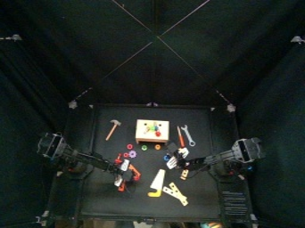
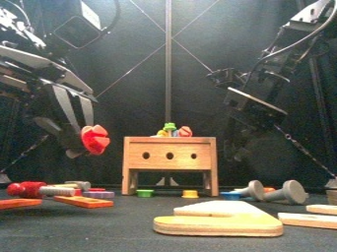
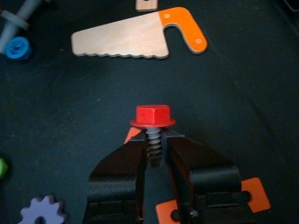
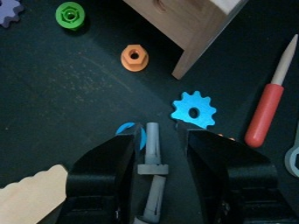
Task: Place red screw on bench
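A small black table (image 1: 84,169), penned in by black curtains, is seen strewn with toy tool pieces. On the left, the left gripper (image 3: 153,145) is raised above the table, its jaws closed narrowly on the threaded shank of the red screw (image 3: 153,117), whose hexagonal head stands clear of the fingertips; in the front view the red screw (image 2: 94,139) is held in the air, left of the bench and apart from it. A wooden saw with an orange handle (image 3: 138,39) is seen on the table beyond the screw. In the middle, toward the back of the table, the pale wooden bench (image 2: 171,162) stands upright, with coloured pieces on its top. On the right, the right gripper (image 4: 151,155) is held low over the table with its jaws parted, a grey bolt-like piece (image 4: 151,166) lying between them; whether it is gripped cannot be told. A blue gear (image 4: 194,108), an orange nut (image 4: 133,57) and a red-handled tool (image 4: 270,109) lie near it.
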Available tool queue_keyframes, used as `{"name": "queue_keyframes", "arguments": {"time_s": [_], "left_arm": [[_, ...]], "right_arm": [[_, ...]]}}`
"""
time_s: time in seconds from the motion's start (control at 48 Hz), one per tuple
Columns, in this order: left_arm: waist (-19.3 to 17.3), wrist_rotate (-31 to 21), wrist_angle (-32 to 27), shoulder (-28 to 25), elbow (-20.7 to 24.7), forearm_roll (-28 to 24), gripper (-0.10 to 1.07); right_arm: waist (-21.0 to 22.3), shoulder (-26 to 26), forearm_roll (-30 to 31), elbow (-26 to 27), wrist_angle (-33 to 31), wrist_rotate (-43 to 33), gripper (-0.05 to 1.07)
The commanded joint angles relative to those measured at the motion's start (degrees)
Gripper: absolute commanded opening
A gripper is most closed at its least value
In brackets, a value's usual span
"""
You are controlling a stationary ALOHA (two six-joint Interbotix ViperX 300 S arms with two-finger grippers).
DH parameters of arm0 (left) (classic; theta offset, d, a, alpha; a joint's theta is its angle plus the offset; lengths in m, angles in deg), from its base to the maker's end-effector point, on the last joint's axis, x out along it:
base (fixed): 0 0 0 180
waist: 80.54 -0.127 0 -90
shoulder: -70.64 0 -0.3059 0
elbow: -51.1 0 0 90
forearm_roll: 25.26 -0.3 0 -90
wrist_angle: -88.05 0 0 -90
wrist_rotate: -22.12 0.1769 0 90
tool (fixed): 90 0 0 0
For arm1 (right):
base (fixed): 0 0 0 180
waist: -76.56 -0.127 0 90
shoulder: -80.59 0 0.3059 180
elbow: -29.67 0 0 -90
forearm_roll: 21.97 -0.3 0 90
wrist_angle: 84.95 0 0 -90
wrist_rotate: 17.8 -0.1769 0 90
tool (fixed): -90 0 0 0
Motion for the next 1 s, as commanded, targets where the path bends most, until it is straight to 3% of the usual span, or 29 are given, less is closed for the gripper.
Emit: {"name": "queue_keyframes", "arguments": {"time_s": [0.0, 0.083, 0.396, 0.604, 0.75, 0.979], "left_arm": [[-2.1, 0.0, 1.4, 2.5, 0.2, -0.1, 0.57], [-4.9, 0.0, 3.4, 3.9, 0.1, 0.0, 0.57], [-21.6, -0.1, 14.4, 4.7, 2.0, 3.5, 0.57], [-30.9, 0.1, 19.1, 2.5, 4.7, 12.1, 0.57], [-33.5, 0.0, 19.2, -0.3, 7.8, 16.5, 0.57], [-33.5, -0.1, 17.7, -3.5, 11.2, 17.6, 0.58]], "right_arm": [[0.4, -2.2, 0.3, 1.1, -0.4, 0.0, 0.77], [0.7, -2.8, 0.4, 1.1, -0.6, -0.1, 0.77], [1.4, -2.7, 0.8, 1.0, -0.6, 0.0, 0.77], [2.2, -2.7, 1.1, 0.8, -0.6, 0.0, 0.77], [2.7, -2.5, 0.9, 1.1, -0.6, -0.2, 0.77], [2.5, -2.2, 0.5, 1.1, -0.6, -0.3, 0.77]]}}
